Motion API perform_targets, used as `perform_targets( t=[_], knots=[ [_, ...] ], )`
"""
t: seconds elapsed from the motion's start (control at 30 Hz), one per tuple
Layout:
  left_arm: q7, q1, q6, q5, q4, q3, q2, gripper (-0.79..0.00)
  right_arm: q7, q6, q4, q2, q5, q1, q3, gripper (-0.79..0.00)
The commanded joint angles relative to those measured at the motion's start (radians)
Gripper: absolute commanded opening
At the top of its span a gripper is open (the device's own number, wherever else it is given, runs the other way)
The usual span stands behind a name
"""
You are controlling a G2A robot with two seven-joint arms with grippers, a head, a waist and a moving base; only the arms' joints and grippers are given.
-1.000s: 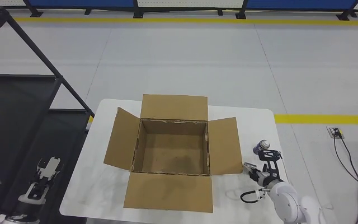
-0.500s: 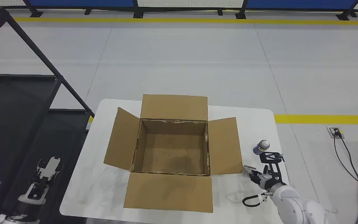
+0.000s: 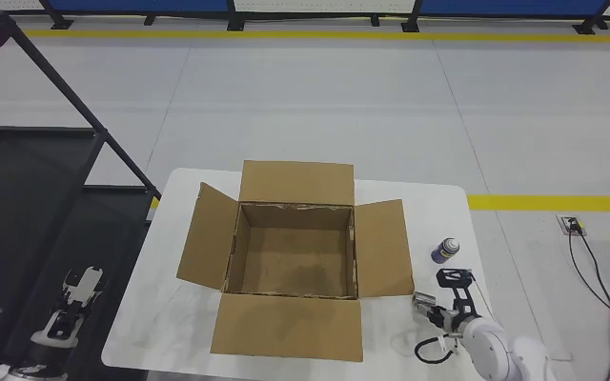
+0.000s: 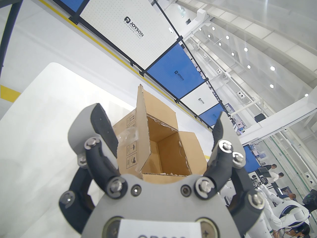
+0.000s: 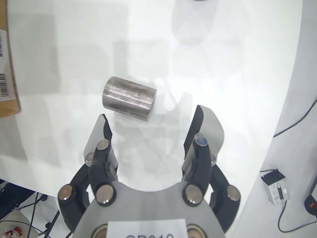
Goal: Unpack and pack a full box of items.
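- Cardboard box (image 3: 294, 257): centre of white surface (image 3: 181, 324), all 4 flaps folded out, top open.
- R gripper (image 5: 151, 120): over near-right corner of surface, by box's right flap. Fingers spread wide, nothing between them.
- Metal cylinder (image 5: 129, 99): lying on its side on surface, just beyond R fingertips, closer to one finger, apart from both. Looks a bit smeared.
- Blue can (image 3: 444, 250): upright on surface, right of box flap, farther from robot than cylinder, apart from it.
- L gripper (image 4: 159, 115): raised, off left edge of surface, pointed toward box. Fingers wide, holding nothing.
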Motion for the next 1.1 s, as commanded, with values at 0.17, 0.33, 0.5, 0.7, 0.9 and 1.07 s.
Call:
perform_targets(
  t=[0.17,0.33,0.5,0.7,0.9,1.07],
  knots=[
    [0.0,0.0,0.0,0.0,0.0,0.0,0.0,0.0,0.021,0.008,0.011,0.003,-0.014,0.018,-0.016,-0.188],
    [0.0,0.0,0.0,0.0,0.0,0.0,0.0,0.0,0.025,0.008,0.014,0.005,-0.012,0.027,-0.018,-0.175],
    [0.0,0.0,0.0,0.0,0.0,0.0,0.0,0.0,0.03,0.01,0.015,0.008,-0.016,0.032,-0.021,-0.169],
    [0.0,0.0,0.0,0.0,0.0,0.0,0.0,0.0,0.032,0.009,0.017,0.011,-0.011,0.034,-0.023,-0.172],
    [0.0,0.0,0.0,0.0,0.0,0.0,0.0,0.0,0.027,0.013,0.018,0.013,-0.007,0.032,-0.025,-0.163],
    [0.0,0.0,0.0,0.0,0.0,0.0,0.0,0.0,0.013,0.015,0.012,0.015,0.004,0.023,-0.023,-0.172]
  ],
)
